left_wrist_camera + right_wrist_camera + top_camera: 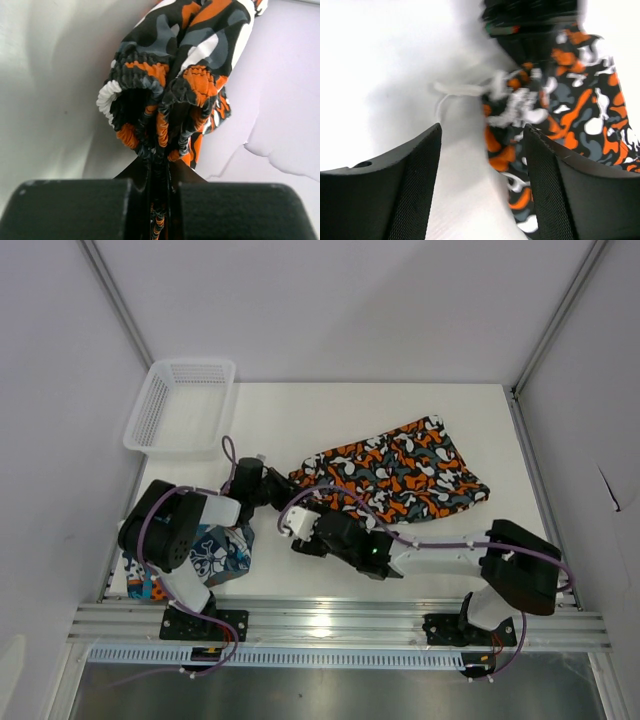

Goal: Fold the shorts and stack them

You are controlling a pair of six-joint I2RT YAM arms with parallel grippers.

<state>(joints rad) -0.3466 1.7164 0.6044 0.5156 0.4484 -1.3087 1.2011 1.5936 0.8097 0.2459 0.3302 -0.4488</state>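
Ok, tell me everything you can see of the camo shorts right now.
The camo shorts are thin cloth in orange, black, white and grey blotches, with a gathered elastic waistband and a white drawstring. They lie spread, slanted, right of centre on the table. The left tool is shut on the bunched waistband at their left end; the right tool stands open at that end, gripping nothing.

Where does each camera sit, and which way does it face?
Top external: above and behind, looking down at the white table; both arms show.
Left wrist: looks along the left gripper, shut on orange, black, white and grey camouflage cloth shorts.
Right wrist: looks past the open right gripper at those shorts, shared by all views.
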